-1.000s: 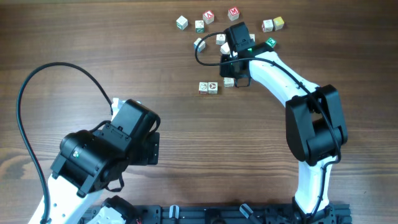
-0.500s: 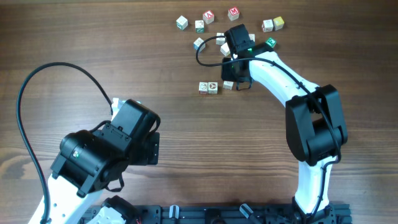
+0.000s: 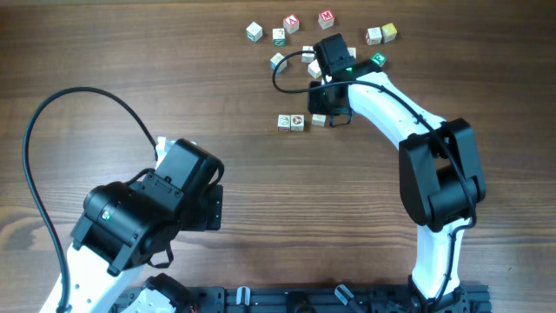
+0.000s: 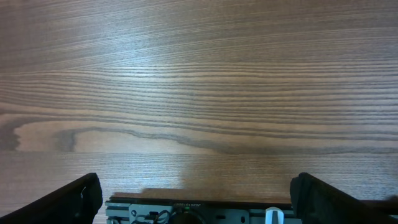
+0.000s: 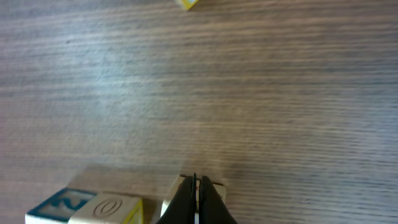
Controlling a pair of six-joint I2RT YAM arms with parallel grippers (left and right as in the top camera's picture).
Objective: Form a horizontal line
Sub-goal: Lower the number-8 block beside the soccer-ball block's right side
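Note:
A row of small whitish printed cubes (image 3: 291,123) lies mid-table: two touch side by side, and a third cube (image 3: 320,119) sits just to their right, slightly turned, with a small gap. My right gripper (image 3: 333,110) is shut, empty, right behind that third cube. In the right wrist view its closed fingertips (image 5: 196,186) rest against the far side of the third cube (image 5: 217,188), with the two neighbours (image 5: 112,208) to the left. My left gripper (image 4: 199,199) is open and empty over bare wood at the near left.
Several loose cubes lie behind the row, among them red-faced ones (image 3: 292,23) (image 3: 326,16), a green one (image 3: 379,59) and a pair at the far right (image 3: 380,34). A yellow cube (image 5: 186,4) shows at the top of the right wrist view.
My right gripper has shifted slightly toward the near side, and the third cube has moved a little with it, closer to level with the other two. The left arm has not moved.

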